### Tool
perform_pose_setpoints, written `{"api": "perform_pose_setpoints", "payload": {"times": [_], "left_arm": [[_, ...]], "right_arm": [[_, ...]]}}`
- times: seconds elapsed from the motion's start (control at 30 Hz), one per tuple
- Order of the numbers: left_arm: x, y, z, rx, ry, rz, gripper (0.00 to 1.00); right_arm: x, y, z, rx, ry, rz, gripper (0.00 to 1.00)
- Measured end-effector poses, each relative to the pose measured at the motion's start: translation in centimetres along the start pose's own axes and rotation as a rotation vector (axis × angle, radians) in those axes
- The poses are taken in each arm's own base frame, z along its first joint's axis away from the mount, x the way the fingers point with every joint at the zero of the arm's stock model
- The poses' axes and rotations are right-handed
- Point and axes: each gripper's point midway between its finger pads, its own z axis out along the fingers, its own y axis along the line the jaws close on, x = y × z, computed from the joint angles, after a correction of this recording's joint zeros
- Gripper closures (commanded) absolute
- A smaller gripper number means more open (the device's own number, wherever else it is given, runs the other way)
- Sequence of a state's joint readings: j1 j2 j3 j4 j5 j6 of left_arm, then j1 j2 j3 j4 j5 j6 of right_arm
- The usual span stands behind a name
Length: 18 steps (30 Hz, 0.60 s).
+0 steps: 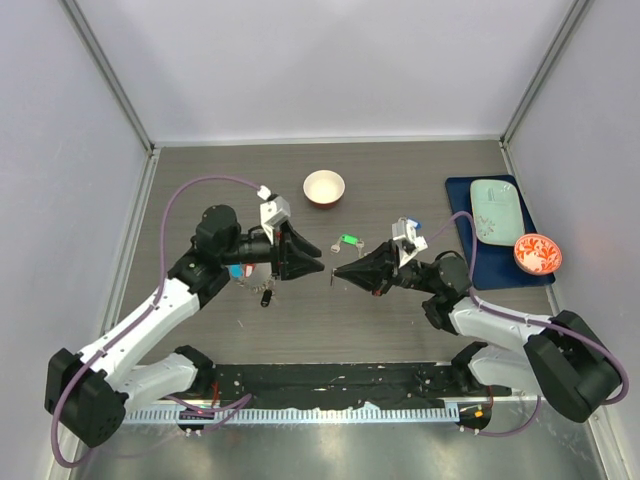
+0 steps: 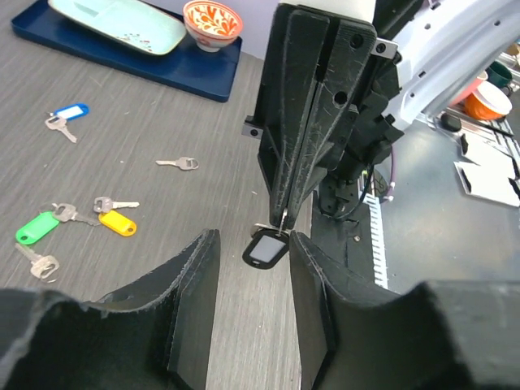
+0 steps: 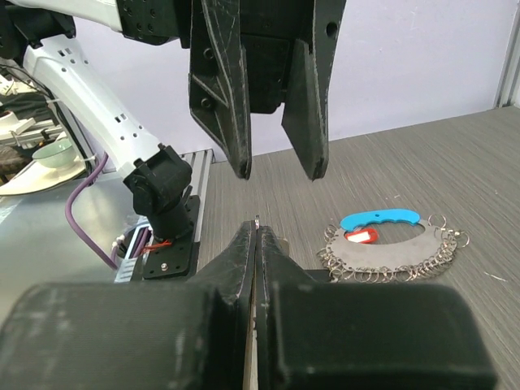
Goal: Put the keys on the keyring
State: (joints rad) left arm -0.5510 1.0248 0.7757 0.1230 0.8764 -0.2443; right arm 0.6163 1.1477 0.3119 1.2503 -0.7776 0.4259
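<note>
- The right gripper (image 2: 283, 216) is pinched shut on the thin metal of the black-tagged key (image 2: 266, 249). It holds the key in the air between the two arms, with the tag hanging just below its tips.
- The left gripper (image 3: 280, 172) faces it with its jaws apart, its fingertips still short of the hanging tag. No firm contact with the tag can be made out.
- The keyring (image 3: 388, 258) lies flat on the table (image 1: 400, 170) beside the left arm, well apart from the held key. Its curved blue tag (image 3: 380, 218) rests along the far edge, with a red tag (image 3: 360, 236) just beside it. Whether that red tag is already threaded on cannot be told.
- The green-tagged key (image 2: 36, 227), yellow-tagged key (image 2: 116, 223), blue-tagged key (image 2: 69, 110) and a plain key (image 2: 179, 163) lie loose on the table.
- The held key looks light and stiff, with smooth, thin metal that could twist out of a pinch. The tag likely swings freely, so its flat plastic faces look like the best place for the left gripper to take hold.
- The keyring is probably light and floppy and would sag if lifted by one point. Its open end is the place to take it, but that end is not visible.
</note>
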Motion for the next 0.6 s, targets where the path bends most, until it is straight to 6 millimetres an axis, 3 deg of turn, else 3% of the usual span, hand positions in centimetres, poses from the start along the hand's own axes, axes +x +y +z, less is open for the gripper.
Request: {"api": "perform_pose_setpoints", "payload": {"times": [0.6], "left_arm": [[2.3,-1.5,1.4,0.104,0.071,-0.014,0.77]], "right_arm": [[0.2,0.0,0.3,-0.013,0.007,0.003,0.99]]}}
